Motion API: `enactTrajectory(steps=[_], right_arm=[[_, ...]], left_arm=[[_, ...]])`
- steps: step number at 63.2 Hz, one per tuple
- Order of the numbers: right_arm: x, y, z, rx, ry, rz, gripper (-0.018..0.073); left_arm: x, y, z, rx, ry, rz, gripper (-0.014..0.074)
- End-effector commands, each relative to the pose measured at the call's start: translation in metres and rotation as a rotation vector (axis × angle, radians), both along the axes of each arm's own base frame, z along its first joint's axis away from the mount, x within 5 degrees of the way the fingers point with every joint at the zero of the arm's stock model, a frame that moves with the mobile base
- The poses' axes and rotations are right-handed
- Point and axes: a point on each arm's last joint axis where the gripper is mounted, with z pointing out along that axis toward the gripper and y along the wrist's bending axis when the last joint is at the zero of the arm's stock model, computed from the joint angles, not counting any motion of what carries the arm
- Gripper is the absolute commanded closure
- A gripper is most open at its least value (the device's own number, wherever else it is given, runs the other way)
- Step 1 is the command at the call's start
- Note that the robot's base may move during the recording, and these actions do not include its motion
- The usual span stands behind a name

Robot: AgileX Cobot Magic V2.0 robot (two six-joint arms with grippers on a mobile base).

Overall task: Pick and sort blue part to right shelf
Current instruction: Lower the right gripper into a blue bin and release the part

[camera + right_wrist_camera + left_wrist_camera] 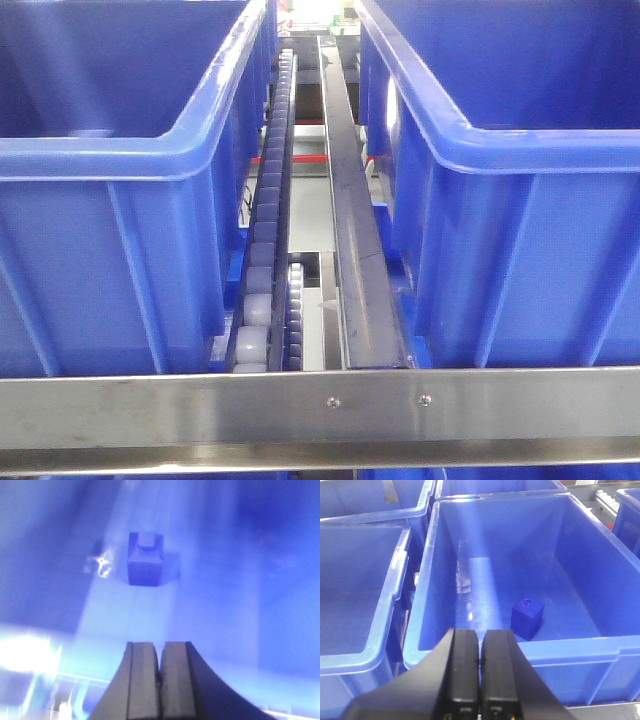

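The blue part [527,616], a small solid-blue block with a low round knob on top, stands on the floor of a blue bin [520,652] in the left wrist view, near the bin's front right. My left gripper [480,645] hovers over that bin's near rim, left of the part and apart from it, shut with nothing between its fingers. In the right wrist view a similar blue block with a wider cap [145,559] lies on another bin's floor. My right gripper [160,655] is above and short of it, shut and holding nothing. The image there is blurred.
The front view shows two large blue bins [130,160] [520,170] either side of a roller rail [268,230] and a dark metal rail [350,220], with a steel crossbar [320,410] in front. More blue bins [360,590] stand left of and behind the part's bin.
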Motion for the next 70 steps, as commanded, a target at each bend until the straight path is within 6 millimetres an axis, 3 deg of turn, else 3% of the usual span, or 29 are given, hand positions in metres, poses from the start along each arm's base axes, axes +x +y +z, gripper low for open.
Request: enactTrajectory(steps=[1,11,18,31,62,70], right_arm=[[-0.026,-0.006,0.009,0.023,-0.216,0.009,0.047],[-0.067,-0.016,0.006,0.068,-0.407,0.005,0.047],[-0.082,-0.02,0.009,0.093,-0.517,0.009,0.047],[-0.084,-0.019,0.017,0.109,-0.599,0.024,0.047],[-0.084,-0.019,0.017,0.109,-0.599,0.024,0.047],[-0.084,-0.019,0.017,0.109,-0.599,0.024,0.047]], left_arm=[[-0.002,0.0,0.013,-0.004,-0.093,-0.008,0.0472],[-0.002,0.0,0.013,-0.004,-0.093,-0.008,0.0472],[-0.002,0.0,0.013,-0.004,-0.093,-0.008,0.0472],[-0.002,0.0,0.013,-0.004,-0.093,-0.008,0.0472],[-0.002,0.001,0.012,0.001,-0.089,-0.003,0.0472],[-0.003,-0.002,0.019,-0.003,-0.165,0.02,0.0472]])
